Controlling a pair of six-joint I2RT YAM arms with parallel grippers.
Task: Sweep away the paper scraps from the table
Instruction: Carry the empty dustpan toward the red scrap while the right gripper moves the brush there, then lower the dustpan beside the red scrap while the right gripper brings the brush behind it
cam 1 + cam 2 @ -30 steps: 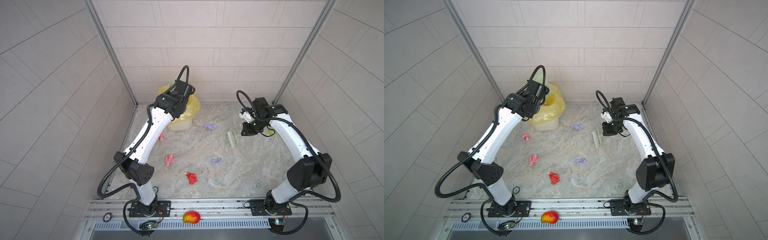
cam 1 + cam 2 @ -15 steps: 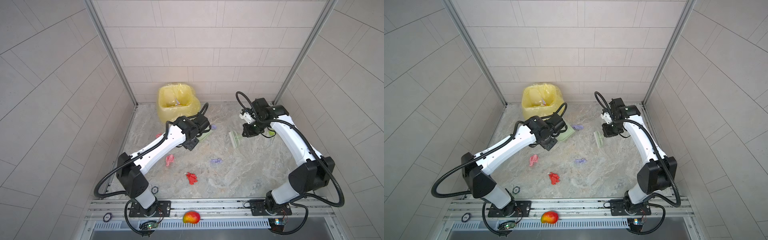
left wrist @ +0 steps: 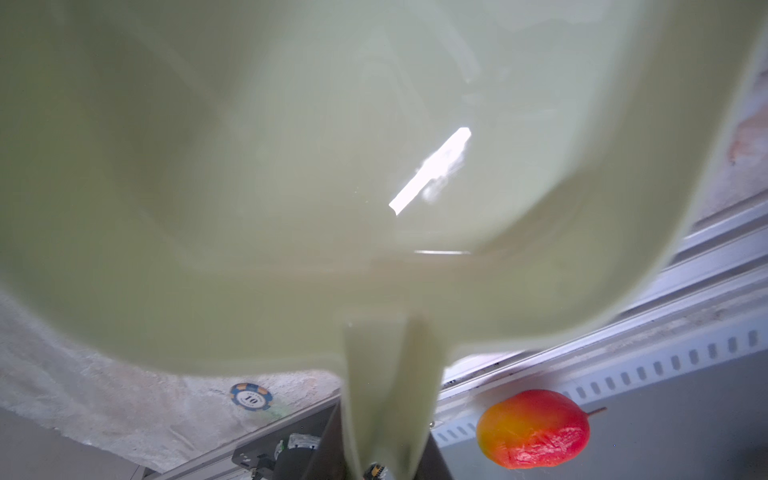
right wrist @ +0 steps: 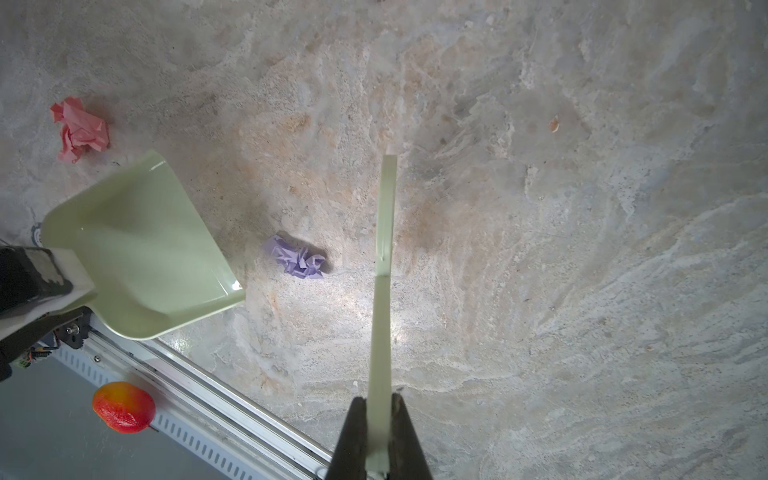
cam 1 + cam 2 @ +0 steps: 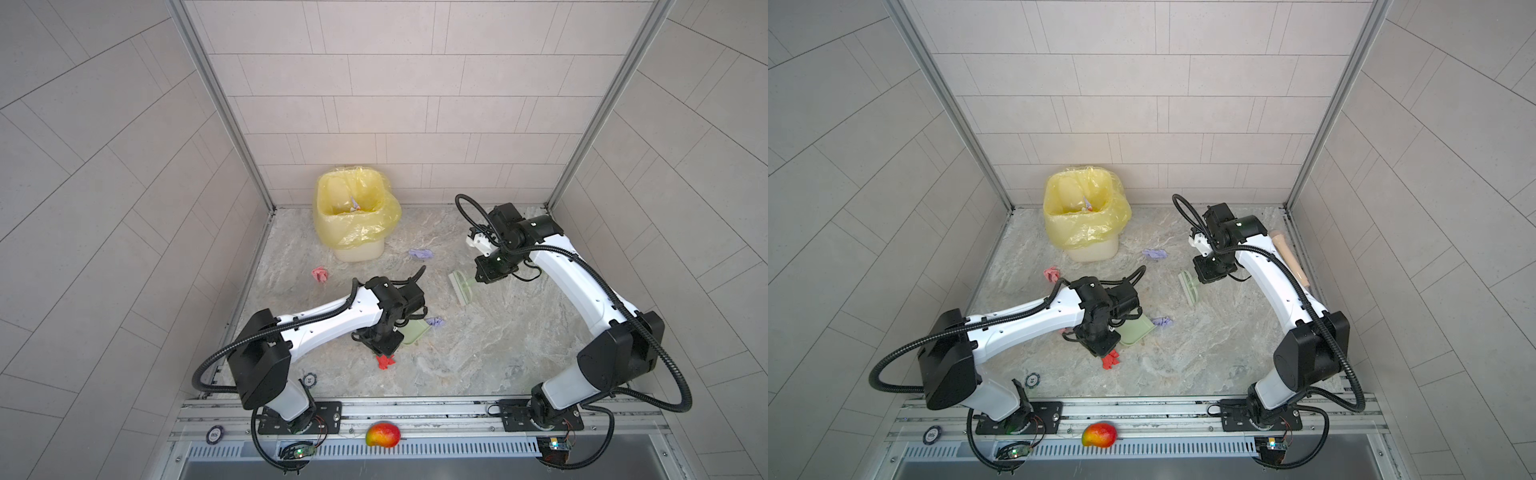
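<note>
1. You find the left gripper point(image 5: 379, 338) low over the table's front part, left of centre. Its jaws are pinched on the handle of a pale green dustpan point(image 4: 141, 249), whose body fills the left wrist view.
2. You find the right gripper point(image 4: 379, 440) with its dark fingers point(image 4: 353, 440) pressed tight on the thin handle of a pale green brush point(image 5: 461, 286). You cannot tell whether the brush head touches the table point(image 5: 498, 332).
3. Nearest of the paper scraps: one lavender scrap point(image 4: 297, 259) lies on the table between the dustpan's open lip and the brush, just beside the lip and touching neither.
4. One red scrap point(image 5: 384, 361) lies just beside the left gripper, on its front-rail side.
5. One pink scrap point(image 4: 79, 129) lies near the dustpan's side wall, apart from it. In both top views the left arm hides most of it.
6. Farther out, you have a second pink scrap point(image 5: 320, 274) near the bin's base and a second lavender scrap point(image 5: 420, 252) just to the bin's right.
7. A yellow-lined bin point(image 5: 361, 249) stands at the table's back wall, with a few scraps inside.
8. A mango point(image 5: 382, 434) sits on the front rail, and a poker chip point(image 3: 250, 397) lies at the table's front edge.
</note>
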